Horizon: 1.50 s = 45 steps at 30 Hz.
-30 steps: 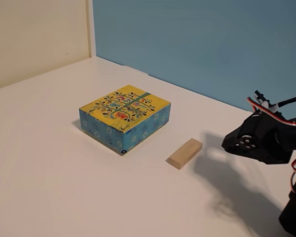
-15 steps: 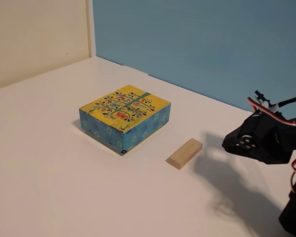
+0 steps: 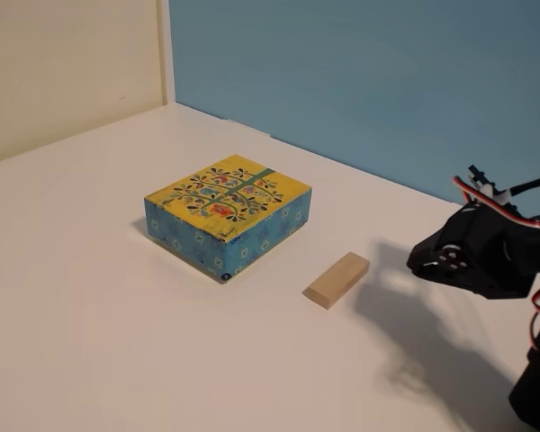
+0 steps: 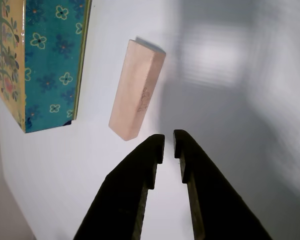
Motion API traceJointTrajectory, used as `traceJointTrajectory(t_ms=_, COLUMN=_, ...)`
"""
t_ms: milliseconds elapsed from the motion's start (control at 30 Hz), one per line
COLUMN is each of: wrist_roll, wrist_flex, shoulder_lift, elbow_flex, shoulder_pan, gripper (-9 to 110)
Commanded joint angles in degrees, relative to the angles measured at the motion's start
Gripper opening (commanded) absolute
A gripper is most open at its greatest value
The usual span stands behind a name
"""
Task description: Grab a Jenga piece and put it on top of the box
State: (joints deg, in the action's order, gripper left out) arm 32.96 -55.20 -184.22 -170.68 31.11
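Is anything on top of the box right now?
No. The box shows only its yellow patterned top. The Jenga piece lies on the table beside it, apart. What is inside or under the box is hidden.

Tan Jenga piece point(image 3: 337, 279) lies flat near yellow-topped box point(image 3: 228, 214).

Hobby tabletop setup: bare white table point(image 3: 90, 297), blue backdrop point(image 3: 369, 72), cream wall point(image 3: 63, 63).
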Motion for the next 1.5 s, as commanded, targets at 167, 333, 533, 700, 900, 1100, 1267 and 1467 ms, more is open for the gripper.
traceJointTrajectory(t_ms=167, wrist_roll=-0.44, wrist_flex=0.26, shoulder_lift=-0.53, elbow_flex=0.62, shoulder_pan=0.35, gripper=0)
traceJointTrajectory(t_ms=333, wrist_roll=-0.62, wrist_flex=0.88, shoulder_lift=-0.53, elbow_flex=0.70, shoulder_pan=1.14, gripper=1)
traceJointTrajectory(t_ms=533, wrist_roll=-1.76, wrist_flex=0.88, shoulder_lift=-0.53, elbow_flex=1.23, shoulder_pan=1.23, gripper=2)
traceJointTrajectory(t_ms=700, wrist_roll=-3.52, wrist_flex=0.88, shoulder_lift=-0.53, elbow_flex=4.22, shoulder_pan=-0.09, gripper=3)
traceJointTrajectory(t_ms=900, wrist_roll=-4.92, wrist_flex=0.79, shoulder_lift=-0.53, elbow_flex=7.21, shoulder_pan=-2.11, gripper=5)
traceJointTrajectory(t_ms=1100, wrist_roll=-5.80, wrist_flex=1.23, shoulder_lift=-0.53, elbow_flex=9.58, shoulder_pan=-3.08, gripper=7)
traceJointTrajectory(t_ms=1267, wrist_roll=-7.12, wrist_flex=0.70, shoulder_lift=3.25, elbow_flex=14.59, shoulder_pan=-4.39, gripper=7)
traceJointTrajectory(t_ms=1467, wrist_roll=-7.91, wrist_flex=0.09, shoulder_lift=18.63, elbow_flex=24.35, shoulder_pan=-5.89, gripper=8)
